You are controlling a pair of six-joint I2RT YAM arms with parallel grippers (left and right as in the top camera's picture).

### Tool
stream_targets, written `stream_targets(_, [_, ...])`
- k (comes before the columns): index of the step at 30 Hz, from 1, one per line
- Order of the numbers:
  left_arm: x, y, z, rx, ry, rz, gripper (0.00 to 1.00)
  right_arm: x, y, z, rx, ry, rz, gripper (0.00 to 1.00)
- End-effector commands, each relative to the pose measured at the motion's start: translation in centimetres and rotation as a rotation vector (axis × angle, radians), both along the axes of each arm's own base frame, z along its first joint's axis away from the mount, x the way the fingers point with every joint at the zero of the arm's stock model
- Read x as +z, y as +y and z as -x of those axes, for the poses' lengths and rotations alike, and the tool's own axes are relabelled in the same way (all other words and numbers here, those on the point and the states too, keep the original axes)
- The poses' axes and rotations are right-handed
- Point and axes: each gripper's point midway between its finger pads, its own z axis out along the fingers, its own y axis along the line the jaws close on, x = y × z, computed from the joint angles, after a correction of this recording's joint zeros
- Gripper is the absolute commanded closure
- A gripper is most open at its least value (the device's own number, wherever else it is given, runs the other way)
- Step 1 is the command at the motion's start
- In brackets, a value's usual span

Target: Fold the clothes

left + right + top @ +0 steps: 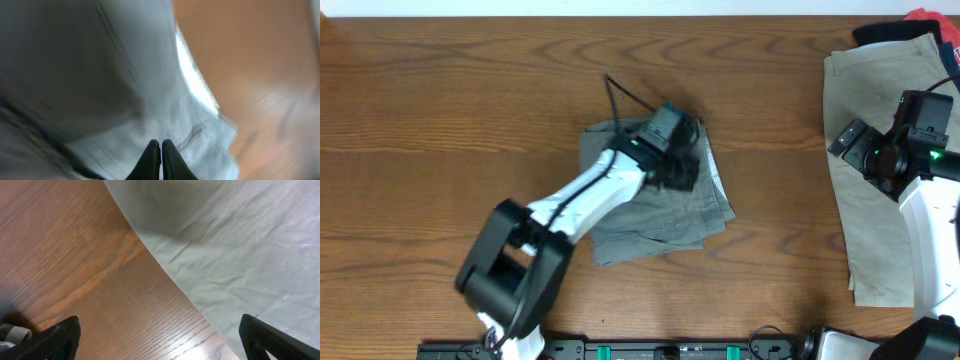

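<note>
**Fingertips (151, 160) shut atop folded shorts**

Grey-green shorts (660, 215) are found mid table (440, 100), folded to a rough square, layered edges fanned at one side, cloth creased. L gripper (680, 170) is closed tip to tip, nothing visibly pinched, prob. set low to flatten the fold. Tan shorts (880, 200) are spread flat at the right edge. R gripper (160, 330) is held wide over their border, likely readied for a grab. Black garment (890, 35) and red garment (925, 15) are piled behind.

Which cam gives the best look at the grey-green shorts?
Overhead: the grey-green shorts show as a whole folded bundle, partly under the left gripper. Left wrist gives only blurred fabric past shut jaws. Right wrist shows none of them, just the tan pair and table.
</note>
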Motion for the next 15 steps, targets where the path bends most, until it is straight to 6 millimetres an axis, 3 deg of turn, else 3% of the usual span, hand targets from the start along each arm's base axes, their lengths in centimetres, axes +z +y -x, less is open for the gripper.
stream_targets(1, [1.9, 1.2, -3.6, 0.088, -0.151, -0.032, 0.94, 0.8, -0.5, 0.0, -0.007, -0.016, 0.021, 0.01])
stream_targets(6, [1.6, 0.2, -5.7, 0.102, -0.216, 0.010, 0.94, 0.8, -0.5, 0.0, -0.007, -0.016, 0.021, 0.01])
stream_targets(15, [-3.5, -0.1, -7.8, 0.120, -0.210, -0.001, 0.94, 0.8, -0.5, 0.0, -0.007, -0.016, 0.021, 0.01])
